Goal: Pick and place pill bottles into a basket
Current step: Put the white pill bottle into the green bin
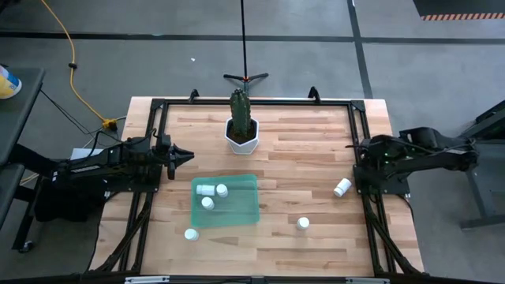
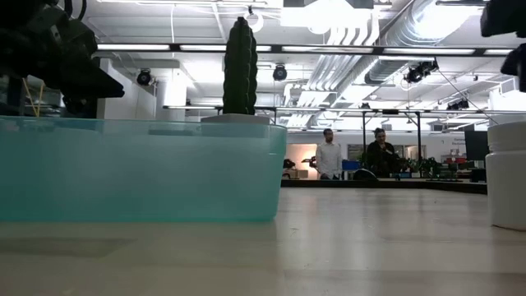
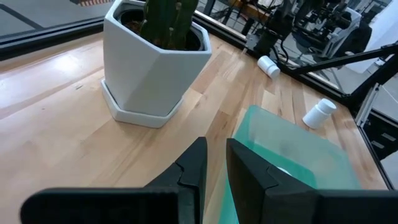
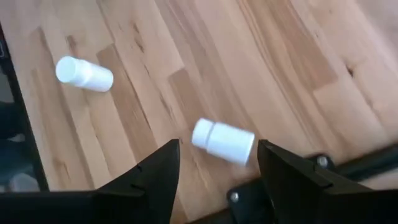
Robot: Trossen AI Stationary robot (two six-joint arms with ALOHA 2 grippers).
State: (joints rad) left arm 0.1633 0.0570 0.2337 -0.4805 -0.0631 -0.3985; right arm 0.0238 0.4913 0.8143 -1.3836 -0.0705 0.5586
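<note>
Three pill bottles (image 1: 211, 195) lie in the basket (image 1: 245, 213); three remain outside. Right gripper (image 4: 217, 163), parted, straddles one on its side (image 4: 224, 141), ungrasped; left gripper (image 3: 214, 167) partly open, empty.

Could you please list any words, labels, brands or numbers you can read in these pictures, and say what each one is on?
None: no text can be read in any view.
The pill bottles show plain white sides; any label is too small to tell.
The basket and the white pot carry no visible marking.
Nothing in the room behind is legible in the low view.
</note>
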